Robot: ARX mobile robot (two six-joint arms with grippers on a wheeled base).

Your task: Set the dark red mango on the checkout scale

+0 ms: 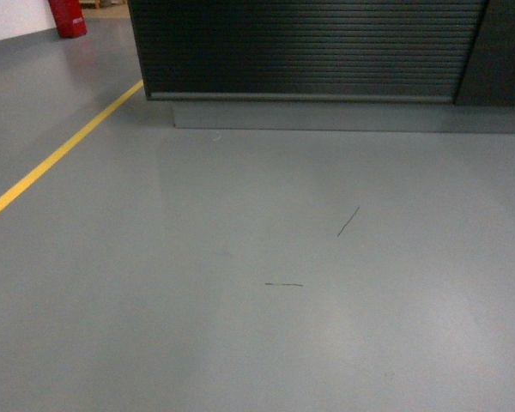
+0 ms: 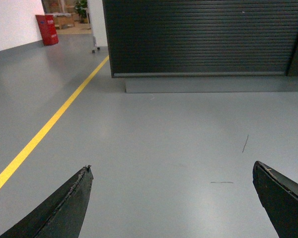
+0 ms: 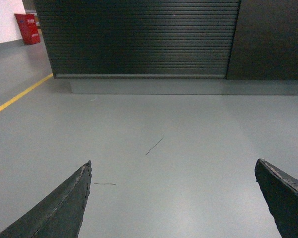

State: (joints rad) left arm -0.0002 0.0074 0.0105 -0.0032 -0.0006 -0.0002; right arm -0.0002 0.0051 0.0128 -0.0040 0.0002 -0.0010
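Checkout (image 1: 309, 51) stands alone beyond grey floor (image 1: 257, 300) carrying one yellow line (image 1: 60, 154) left of it and two dark scratches before it, while left gripper (image 2: 173, 171) and right gripper (image 3: 173, 166) hold fingers apart, empty; mango and scale are out of sight.

The desk (image 1: 309, 47) is cut off at the top edge in every view, so its top surface stays unseen. The red box (image 1: 67, 17) is cropped in the head view, and its print is too small to read.
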